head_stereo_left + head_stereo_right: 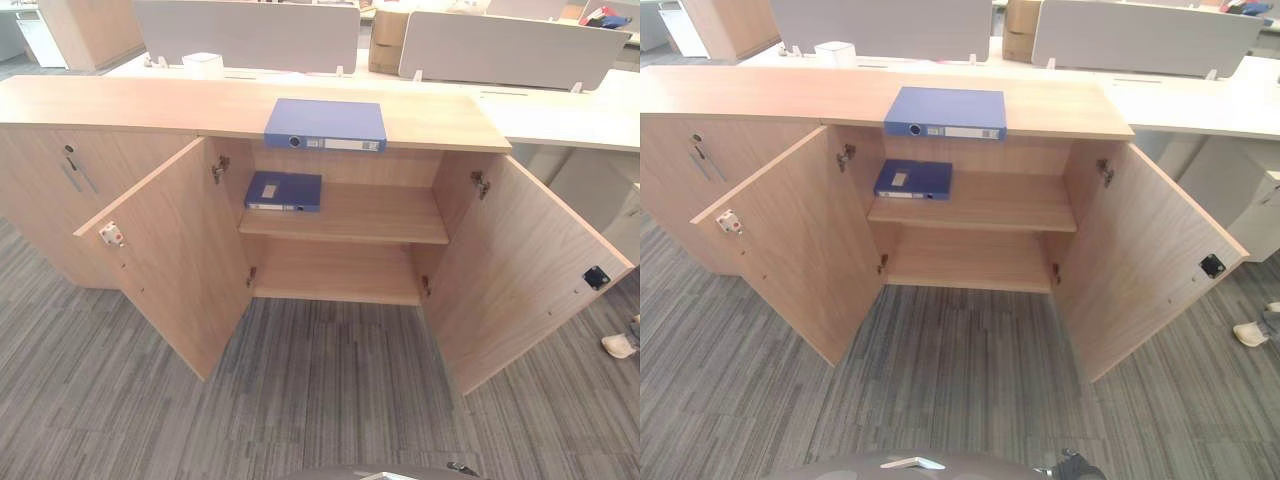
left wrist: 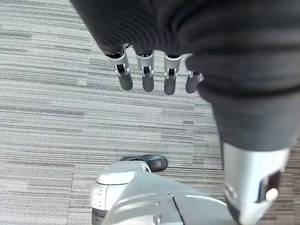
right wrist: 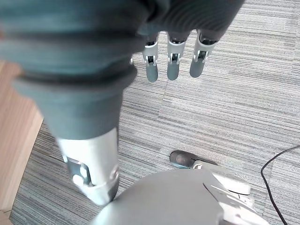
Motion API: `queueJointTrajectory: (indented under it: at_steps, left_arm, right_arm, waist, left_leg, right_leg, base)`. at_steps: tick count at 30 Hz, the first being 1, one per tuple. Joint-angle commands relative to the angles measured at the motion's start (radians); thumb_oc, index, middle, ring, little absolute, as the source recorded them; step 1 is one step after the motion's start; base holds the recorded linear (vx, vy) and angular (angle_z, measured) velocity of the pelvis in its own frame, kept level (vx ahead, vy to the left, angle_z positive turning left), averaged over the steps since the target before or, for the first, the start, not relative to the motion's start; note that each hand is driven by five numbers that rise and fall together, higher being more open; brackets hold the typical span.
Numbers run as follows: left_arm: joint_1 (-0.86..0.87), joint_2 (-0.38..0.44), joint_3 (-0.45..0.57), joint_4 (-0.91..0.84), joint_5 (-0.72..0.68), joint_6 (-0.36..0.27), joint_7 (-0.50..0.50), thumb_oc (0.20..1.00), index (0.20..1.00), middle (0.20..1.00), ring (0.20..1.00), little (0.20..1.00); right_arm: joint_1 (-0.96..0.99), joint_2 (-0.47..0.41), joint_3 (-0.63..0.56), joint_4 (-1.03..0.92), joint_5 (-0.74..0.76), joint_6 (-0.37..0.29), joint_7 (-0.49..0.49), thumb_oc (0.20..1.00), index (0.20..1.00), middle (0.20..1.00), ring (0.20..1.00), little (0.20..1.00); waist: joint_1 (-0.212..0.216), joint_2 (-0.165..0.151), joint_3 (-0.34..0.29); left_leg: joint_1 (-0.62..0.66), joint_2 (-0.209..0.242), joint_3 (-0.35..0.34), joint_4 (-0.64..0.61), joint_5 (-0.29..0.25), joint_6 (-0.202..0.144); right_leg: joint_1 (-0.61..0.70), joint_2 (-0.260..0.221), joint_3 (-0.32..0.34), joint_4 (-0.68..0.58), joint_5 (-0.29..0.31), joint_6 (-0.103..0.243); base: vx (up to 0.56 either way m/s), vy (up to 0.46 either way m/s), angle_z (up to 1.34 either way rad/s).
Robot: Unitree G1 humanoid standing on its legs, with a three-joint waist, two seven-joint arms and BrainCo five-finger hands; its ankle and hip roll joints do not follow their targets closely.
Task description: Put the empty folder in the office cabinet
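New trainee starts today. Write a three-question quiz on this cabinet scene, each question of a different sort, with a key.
1. True or false: both cabinet doors stand open.
2. Where does the smaller blue folder lie? A) on the cabinet top B) on the upper shelf, left side C) on the lower shelf
3. Fill in: the larger blue folder lies flat on the cabinet ____.

Key: 1 true. 2 B. 3 top.

Both hands hang over the carpet holding nothing: left hand, right hand.

One folder [image 1: 325,124] lies atop the cabinet [image 1: 120,105], another [image 1: 284,190] on its shelf [image 1: 375,215].
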Motion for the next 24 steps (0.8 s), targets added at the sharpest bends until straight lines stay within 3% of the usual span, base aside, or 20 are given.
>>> queueJointTrajectory:
  at_steps: [1, 24]
  left_arm:
    - [-0.055, -0.008, 0.012, 0.083, -0.006, -0.005, -0.005, 1.000, 1.000, 1.000, 1.000, 1.000]
    - [-0.058, -0.010, 0.014, 0.079, -0.024, -0.006, -0.003, 1.000, 1.000, 1.000, 1.000, 1.000]
  right_arm:
    - [-0.018, -0.021, 0.019, 0.055, -0.009, 0.004, 0.017, 1.000, 1.000, 1.000, 1.000, 1.000]
    - [-0.015, -0.022, 0.020, 0.054, -0.007, 0.002, 0.016, 1.000, 1.000, 1.000, 1.000, 1.000]
  waist:
    - [0.009, 0.016, -0.014]
    - [0.008, 0.015, -0.013]
  left_leg:
    - [0.001, 0.002, 0.000, -0.010, -0.040, -0.031]
    - [0.002, 0.003, 0.003, -0.010, -0.039, -0.032]
  right_leg:
    - [-0.013, -0.021, -0.003, 0.013, 0.007, 0.084]
    - [-0.011, -0.020, -0.006, 0.013, 0.007, 0.082]
  base:
    - [0.00, 0.000, 0.00]
    - [0.00, 0.000, 0.00]
